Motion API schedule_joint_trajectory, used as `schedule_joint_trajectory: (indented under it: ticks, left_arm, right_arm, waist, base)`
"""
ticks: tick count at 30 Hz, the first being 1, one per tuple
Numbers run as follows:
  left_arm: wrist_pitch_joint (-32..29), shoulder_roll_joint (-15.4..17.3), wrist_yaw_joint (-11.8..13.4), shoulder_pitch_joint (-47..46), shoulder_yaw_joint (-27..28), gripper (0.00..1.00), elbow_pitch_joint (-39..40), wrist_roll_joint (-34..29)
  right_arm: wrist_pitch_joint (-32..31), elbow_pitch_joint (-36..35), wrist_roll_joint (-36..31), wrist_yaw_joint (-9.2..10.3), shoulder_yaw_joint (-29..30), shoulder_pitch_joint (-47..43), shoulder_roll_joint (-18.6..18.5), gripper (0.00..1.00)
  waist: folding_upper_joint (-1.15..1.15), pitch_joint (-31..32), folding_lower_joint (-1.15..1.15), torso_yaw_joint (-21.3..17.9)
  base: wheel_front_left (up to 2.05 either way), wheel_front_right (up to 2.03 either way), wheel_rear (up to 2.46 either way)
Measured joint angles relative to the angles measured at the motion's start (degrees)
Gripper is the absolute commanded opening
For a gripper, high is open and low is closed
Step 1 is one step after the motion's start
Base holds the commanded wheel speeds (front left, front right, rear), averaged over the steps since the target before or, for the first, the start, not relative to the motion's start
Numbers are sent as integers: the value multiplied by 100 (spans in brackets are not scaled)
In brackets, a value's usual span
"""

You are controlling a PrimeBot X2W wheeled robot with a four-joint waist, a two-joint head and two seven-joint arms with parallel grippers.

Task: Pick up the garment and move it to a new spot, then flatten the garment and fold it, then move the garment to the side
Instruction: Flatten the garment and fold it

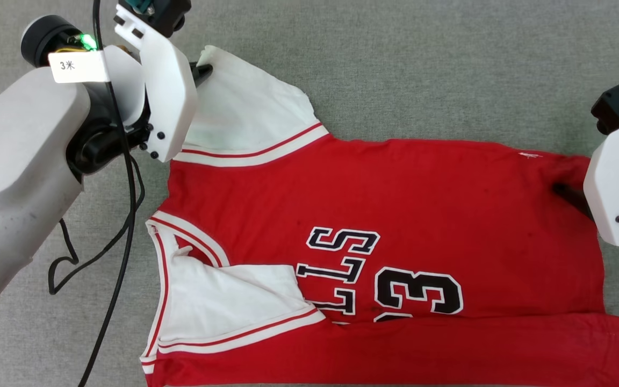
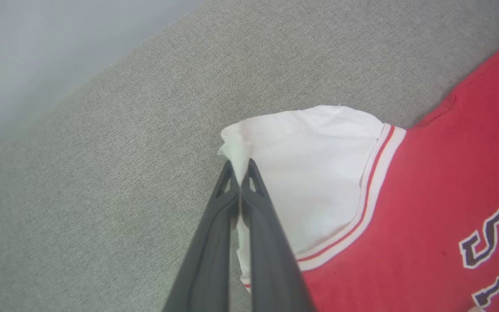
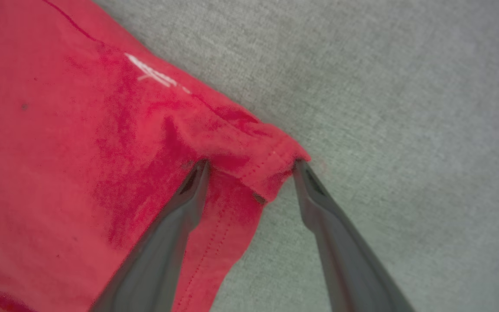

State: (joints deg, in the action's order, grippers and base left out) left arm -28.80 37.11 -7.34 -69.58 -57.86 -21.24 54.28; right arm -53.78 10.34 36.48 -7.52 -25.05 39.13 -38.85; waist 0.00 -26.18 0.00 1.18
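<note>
The garment (image 1: 395,199), a red jersey with white sleeves and black lettering, lies spread on the grey surface, its near part folded over. My left gripper (image 2: 241,173) is shut on the edge of the far white sleeve (image 2: 314,173); in the head view it sits at the sleeve's tip (image 1: 204,70). My right gripper (image 3: 251,167) stands open astride the far hem corner (image 3: 271,160), one finger on the red cloth and the other on the grey surface beside it. In the head view that corner (image 1: 567,172) is bunched by the right gripper (image 1: 567,193).
A grey fabric surface (image 1: 449,64) lies all around the garment. Black cables (image 1: 121,215) hang from my left arm (image 1: 14,161) at the left. A paler band (image 2: 37,52) beyond the surface's edge shows in the left wrist view.
</note>
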Motion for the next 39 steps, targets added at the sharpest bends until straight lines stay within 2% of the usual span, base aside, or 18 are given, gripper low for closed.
schedule_joint_trajectory:
  ticks: [9, 10, 11, 18, 26, 33, 39]
  left_arm:
    - [133, -3, -2, -24, -64, 0, -74, -25]
    - [151, 1, -4, -18, -74, 0, -91, -24]
    - [180, 5, -4, -2, -82, 0, -110, -24]
    - [432, 63, -5, 285, -122, 0, -119, 34]
    - [666, 324, 104, 1028, -237, 0, 234, 158]
    - [882, 720, 370, 1827, -316, 0, 778, 304]
    - [1102, 1198, 849, 2866, -488, 0, 1572, 492]
  right_arm:
    - [463, 575, 87, 4, -600, 226, -51, 100]
    - [578, 628, 104, 4, -633, 227, -52, 46]
    - [694, 679, 148, 3, -655, 228, -47, 0]
    - [1677, 916, 299, 1, -743, 135, 35, 0]
    - [2393, 839, 420, 1, -781, -458, -32, 0]
    - [2642, 657, 408, 1, -759, -1048, -91, 0]
    - [2795, 350, 442, 1, -523, -1932, -164, 0]
  waist:
    - [0, -74, -1, 46]
    - [0, -46, -1, 41]
    - [0, -12, -1, 34]
    - [0, 393, 0, 1]
    - [0, 1063, -1, -4]
    - [0, 1574, -1, -13]
    - [0, 2052, -1, -3]
  base:
    - [0, 0, 0]
    - [0, 0, 0]
    - [0, 0, 0]
    - [0, 0, 0]
    - [0, 0, 0]
    - [0, 0, 0]
    - [0, 0, 0]
